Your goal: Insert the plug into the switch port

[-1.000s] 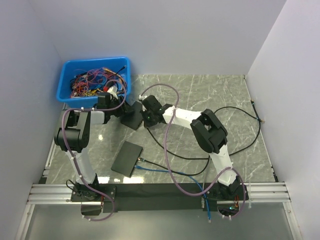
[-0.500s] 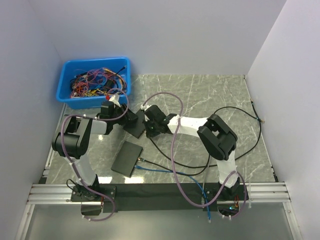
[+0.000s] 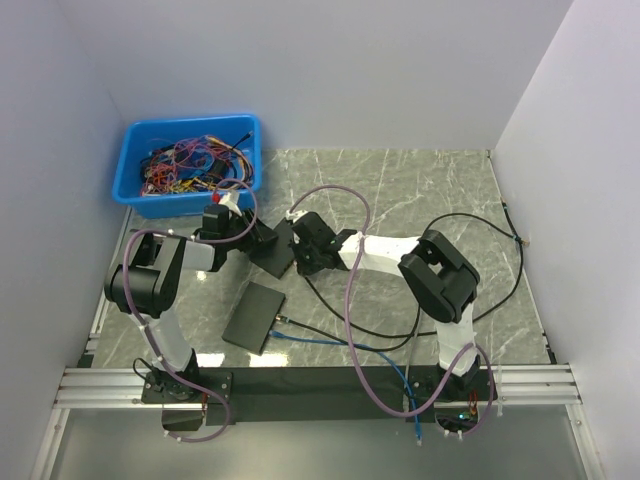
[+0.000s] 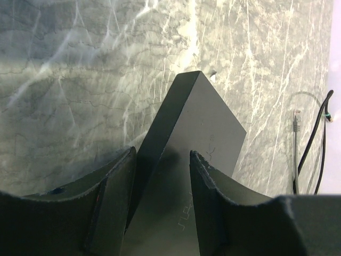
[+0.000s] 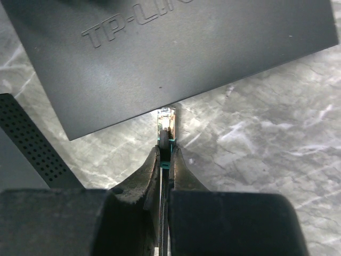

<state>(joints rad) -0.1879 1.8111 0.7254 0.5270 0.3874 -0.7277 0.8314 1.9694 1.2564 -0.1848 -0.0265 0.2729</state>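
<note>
Insertion step: left fingers (image 4: 109,208) are part open at the switch (image 4: 194,128); right fingers (image 5: 143,184) pinch the plug (image 5: 165,128) at its edge, probably needing a straight push in.

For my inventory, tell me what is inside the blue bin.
The blue bin holds a tangle of coloured wires. Its floor is covered by them, so anything underneath cannot be seen.

Embossed "TP-LIN…", probably TP-Link, on the switch (image 5: 176,48)
</note>
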